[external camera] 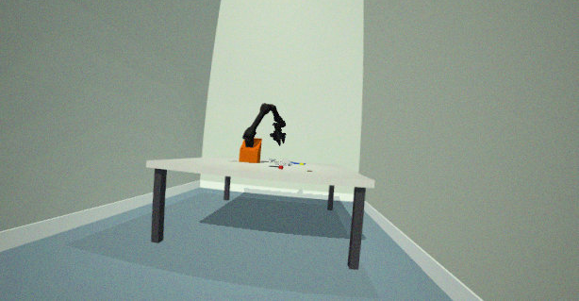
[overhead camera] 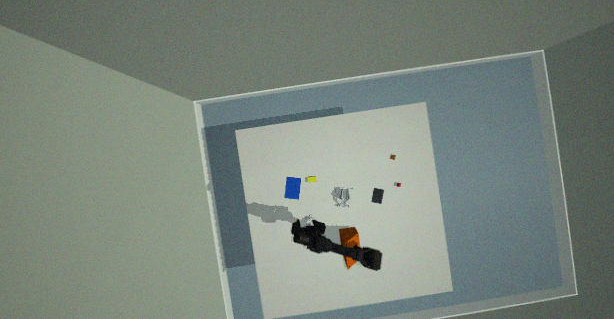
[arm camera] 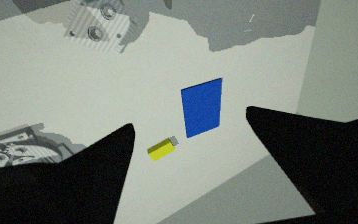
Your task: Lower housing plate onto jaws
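A pale ribbed plate with two large round holes, apparently the housing plate point(arm camera: 108, 29), lies on the table at the upper left of the wrist view. In the top view a small pale part of it point(overhead camera: 309, 218) shows beside the gripper. The grey jaw assembly point(overhead camera: 341, 196) point(external camera: 281, 162) point(arm camera: 23, 151) lies apart from it, partly behind a finger in the wrist view. Its stubs and pins are too small to make out. My gripper point(overhead camera: 307, 227) point(external camera: 280, 142) point(arm camera: 190, 120) is open and empty, pointing down high above the table.
A blue rectangle point(overhead camera: 293, 188) point(arm camera: 202, 107) and a yellow block point(overhead camera: 311, 179) point(arm camera: 161, 149) lie beyond the gripper. A black rectangle point(overhead camera: 378, 196), a red piece point(overhead camera: 398, 184) and a brown piece point(overhead camera: 393, 157) lie past the assembly. The arm stands on an orange base point(overhead camera: 349, 234) point(external camera: 250, 154).
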Robot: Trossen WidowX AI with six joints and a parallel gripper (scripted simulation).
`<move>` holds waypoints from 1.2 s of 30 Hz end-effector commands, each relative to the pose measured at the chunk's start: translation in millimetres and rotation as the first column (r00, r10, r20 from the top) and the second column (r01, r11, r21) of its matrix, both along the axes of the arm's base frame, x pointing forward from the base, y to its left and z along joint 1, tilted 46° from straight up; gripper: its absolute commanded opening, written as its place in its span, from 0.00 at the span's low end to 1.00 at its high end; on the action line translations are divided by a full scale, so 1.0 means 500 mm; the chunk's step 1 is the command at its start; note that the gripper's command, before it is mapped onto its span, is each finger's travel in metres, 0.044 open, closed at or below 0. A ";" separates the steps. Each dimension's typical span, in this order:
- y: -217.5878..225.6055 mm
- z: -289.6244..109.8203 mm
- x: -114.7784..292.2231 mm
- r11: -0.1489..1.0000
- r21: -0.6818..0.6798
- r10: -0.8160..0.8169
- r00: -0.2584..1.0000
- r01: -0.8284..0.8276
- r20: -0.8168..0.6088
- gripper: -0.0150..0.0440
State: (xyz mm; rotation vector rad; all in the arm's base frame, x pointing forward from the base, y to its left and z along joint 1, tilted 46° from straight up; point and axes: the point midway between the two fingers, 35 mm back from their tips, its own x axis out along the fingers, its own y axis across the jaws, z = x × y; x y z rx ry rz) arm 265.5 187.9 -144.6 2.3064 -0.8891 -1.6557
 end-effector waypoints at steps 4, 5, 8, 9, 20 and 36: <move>-0.031 -0.024 -0.043 0.992 -0.062 0.094 0.980 -0.107 -0.177 1.00; -0.035 -0.027 -0.049 0.990 -0.069 0.108 0.973 -0.124 -0.204 1.00; -0.047 -0.035 -0.067 0.981 -0.083 0.145 0.947 -0.175 -0.285 1.00; -0.052 -0.038 -0.073 0.978 -0.086 0.156 0.937 -0.192 -0.312 1.00; -0.098 -0.060 -0.140 0.928 -0.076 0.254 0.768 -0.365 -0.588 1.00; -0.170 -0.116 -0.173 0.910 -0.057 0.272 0.695 -0.411 -0.665 1.00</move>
